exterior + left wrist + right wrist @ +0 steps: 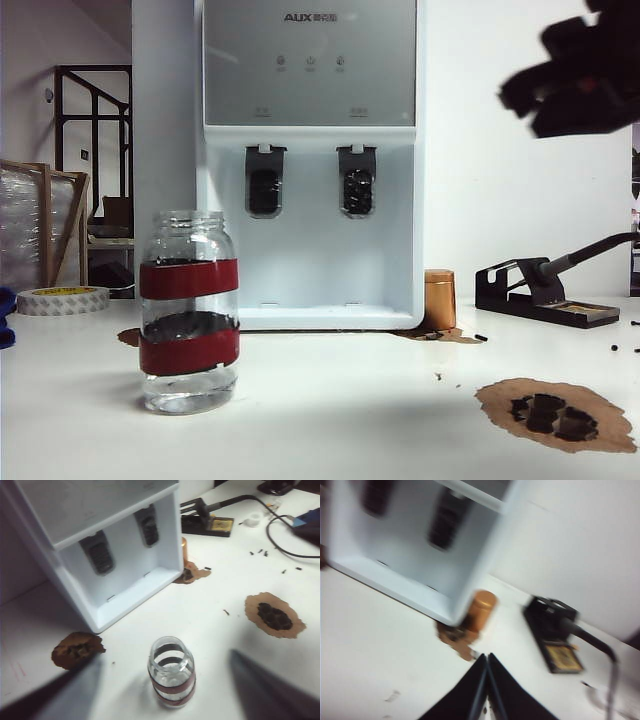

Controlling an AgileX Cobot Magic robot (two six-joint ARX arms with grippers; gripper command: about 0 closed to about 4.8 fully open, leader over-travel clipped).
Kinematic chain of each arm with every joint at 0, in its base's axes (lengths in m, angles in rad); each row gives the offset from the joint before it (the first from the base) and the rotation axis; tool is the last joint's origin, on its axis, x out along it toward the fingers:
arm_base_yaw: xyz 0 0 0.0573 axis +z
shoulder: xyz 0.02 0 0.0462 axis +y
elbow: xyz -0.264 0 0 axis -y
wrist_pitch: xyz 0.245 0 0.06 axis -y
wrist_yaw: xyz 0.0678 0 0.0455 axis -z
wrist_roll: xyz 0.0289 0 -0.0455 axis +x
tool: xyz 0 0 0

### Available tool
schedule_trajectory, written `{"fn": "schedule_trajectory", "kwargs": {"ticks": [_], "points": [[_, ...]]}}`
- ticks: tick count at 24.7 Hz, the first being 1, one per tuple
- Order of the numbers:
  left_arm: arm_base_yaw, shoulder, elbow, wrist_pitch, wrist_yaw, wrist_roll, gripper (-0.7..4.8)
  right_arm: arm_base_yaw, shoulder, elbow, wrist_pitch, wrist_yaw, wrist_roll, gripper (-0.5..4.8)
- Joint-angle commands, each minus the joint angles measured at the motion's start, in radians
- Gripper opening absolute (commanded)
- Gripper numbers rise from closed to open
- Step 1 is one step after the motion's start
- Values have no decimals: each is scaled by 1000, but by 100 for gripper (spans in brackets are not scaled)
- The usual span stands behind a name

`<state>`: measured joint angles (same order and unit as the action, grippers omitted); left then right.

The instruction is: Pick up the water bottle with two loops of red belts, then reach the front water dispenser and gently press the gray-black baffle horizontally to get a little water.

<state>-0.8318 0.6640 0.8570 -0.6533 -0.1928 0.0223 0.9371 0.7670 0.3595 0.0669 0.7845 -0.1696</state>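
The right gripper (560,90) hangs high above the table (330,420), up and to the right of the water dispenser (310,150), a dark blurred mass clear of every object. In its wrist view the right gripper (487,680) has its two fingers pressed together tip to tip, holding nothing, aimed toward the dispenser's lower corner. The left gripper (165,680) hovers above and short of the water bottle (171,677); its fingers (60,690) spread wide on either side of the jar without touching it, and it holds nothing.

The water bottle (189,312) stands on the table in front of the water dispenser (100,545), off its left side in the exterior view, well apart from it. A copper-coloured cylinder (439,299) stands just beside the dispenser's right lower corner. A black soldering-iron stand (545,295) lies farther right of it. Brown scorched patches (555,412) mark the table; a tape roll (62,299) lies left of the dispenser. Nothing stands between bottle and dispenser.

The bottle is upright, long axis vertical, open mouth up. Two dark-red bands circle its body. The two dark levers (265,180) face the bottle.
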Motion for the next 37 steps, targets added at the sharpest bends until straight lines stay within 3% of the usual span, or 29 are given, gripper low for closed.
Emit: {"fn": "schedule_trajectory", "kwargs": {"ticks": [1, 2, 3, 5, 10, 15, 20, 23, 26, 28, 31, 34, 37], "points": [[1, -10, 5, 19, -13, -4, 286, -3, -76, 9, -71, 39, -4, -4], [1, -16, 5, 18, -13, -3, 198, -4, -122, 9, -97, 40, -4, -4], [5, -26, 4, 22, -13, -3, 62, -5, -185, 9, -134, 49, -4, -4], [17, -37, 4, 23, -5, -3, -5, -8, -250, 9, -179, 55, -7, -4], [71, -51, 4, 23, 24, -2, -5, -41, -434, 9, -324, 16, -9, -4], [193, -63, -12, 41, 126, -2, -5, -44, -608, 7, -399, -282, -19, -4], [324, -88, -76, 79, 262, 23, -5, -49, -668, 5, -426, -344, -24, -4], [453, -142, -185, 145, 347, 23, -5, -51, -692, -8, -440, -311, -67, -4], [548, -237, -284, 222, 421, 23, -5, -51, -724, -50, -439, -313, 0, -4], [549, -286, -335, 283, 422, 23, -5, -51, -755, -95, -370, -315, 76, -4], [549, -299, -367, 320, 476, 22, -5, -54, -764, -145, -254, -349, 66, -4], [549, -299, -390, 327, 468, 22, -5, -54, -764, -200, -172, -441, 69, -4], [549, -299, -400, 351, 452, 14, -5, -54, -764, -238, -156, -459, 81, -4]]}}
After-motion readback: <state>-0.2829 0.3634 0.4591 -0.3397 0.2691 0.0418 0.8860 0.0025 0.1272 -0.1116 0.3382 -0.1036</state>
